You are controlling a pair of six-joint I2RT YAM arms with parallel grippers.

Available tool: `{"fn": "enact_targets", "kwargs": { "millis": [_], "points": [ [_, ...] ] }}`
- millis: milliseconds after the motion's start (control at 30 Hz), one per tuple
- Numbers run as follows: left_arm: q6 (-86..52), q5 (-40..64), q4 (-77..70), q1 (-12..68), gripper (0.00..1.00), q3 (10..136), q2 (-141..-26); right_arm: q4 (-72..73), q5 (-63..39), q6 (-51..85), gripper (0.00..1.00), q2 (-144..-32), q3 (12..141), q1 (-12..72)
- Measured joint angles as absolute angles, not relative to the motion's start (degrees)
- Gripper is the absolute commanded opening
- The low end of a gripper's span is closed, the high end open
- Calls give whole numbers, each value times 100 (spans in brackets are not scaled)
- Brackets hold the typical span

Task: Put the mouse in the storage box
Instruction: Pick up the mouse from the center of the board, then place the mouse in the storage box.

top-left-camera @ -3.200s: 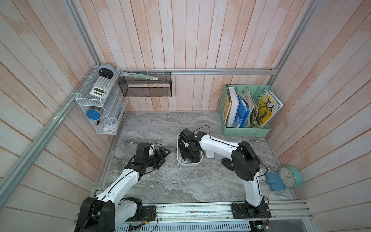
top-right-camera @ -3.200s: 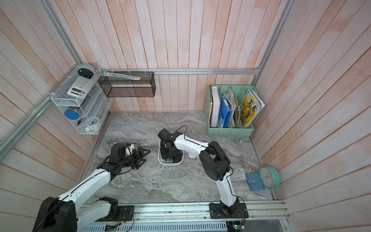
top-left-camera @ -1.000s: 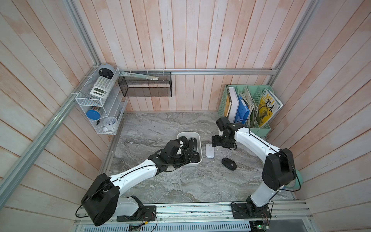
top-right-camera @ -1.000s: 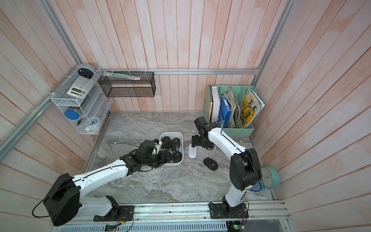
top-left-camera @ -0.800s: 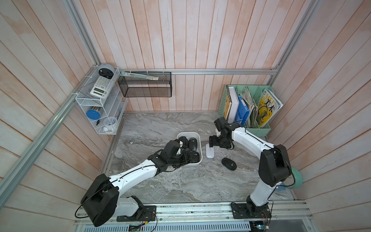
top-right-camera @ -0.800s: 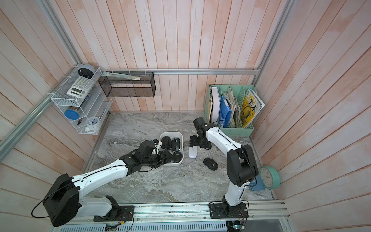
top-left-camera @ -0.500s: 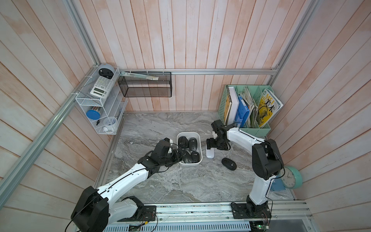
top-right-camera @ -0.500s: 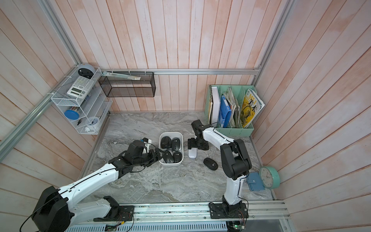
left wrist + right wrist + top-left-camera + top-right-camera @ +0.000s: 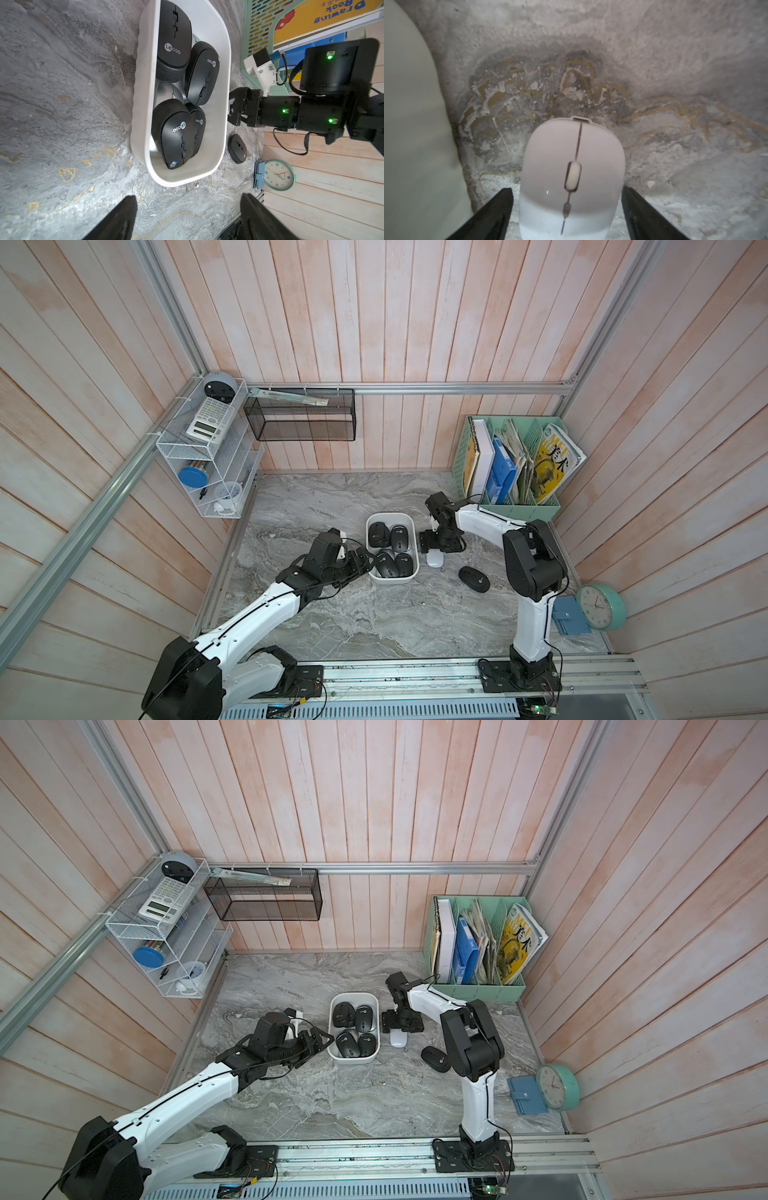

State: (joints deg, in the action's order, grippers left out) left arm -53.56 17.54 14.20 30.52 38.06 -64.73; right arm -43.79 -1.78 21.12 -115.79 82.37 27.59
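White plastic storage box (image 9: 390, 516) sits in the middle of a grey marble counter (image 9: 353, 626), seen from above in both top views. Four black mice (image 9: 400, 538) lie packed inside it. The left wrist view shows a grey mouse (image 9: 168, 93) partly buried beneath them.

A white mouse (image 9: 434, 560) lies on the bare counter just beside the box's right wall, outside the box. The right end effector (image 9: 439, 548) sits low over this mouse, with its two fingers (image 9: 492, 214) apart, one on each side. In the right wrist view a thin strip of counter shows between the mouse and one finger, and the other finger is very close. The mouse is straddled, not clamped.

Another black mouse (image 9: 473, 578) lies on the counter, to the right of the white one and nearer the robot's bases. The left end effector (image 9: 321, 1046) hangs by the box's near left corner, its fingers spread wide with nothing between them.

A mint-green file organizer (image 9: 519, 510) stands at the back right. A round green clock (image 9: 598, 608) stands by the right wall.
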Motion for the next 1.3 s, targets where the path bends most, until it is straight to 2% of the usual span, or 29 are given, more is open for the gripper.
{"fn": "enact_targets", "kwargs": {
  "millis": [133,300,667,833,1067,1300],
  "points": [
    [-5356,1756,1420,3052,84,3806,-6473,-4462,-47,2147,68,-11585,8237,2821],
    [-5354,1765,1422,3039,84,3806,-6473,-4434,-8,2246,63,-11572,8189,2821],
    [-5352,1769,1468,3015,84,3806,-6473,-4519,154,2246,62,-10958,8079,2834],
    [-5356,1761,1553,2864,84,3802,-6471,-4733,279,2224,62,-10691,8479,3122],
    [-5516,1822,1507,1970,84,3356,-6149,-4823,279,2137,62,-10901,9594,4042],
    [-5596,1929,1516,1815,84,3212,-5937,-4871,217,2091,62,-11469,9894,4265]
  ]
}}
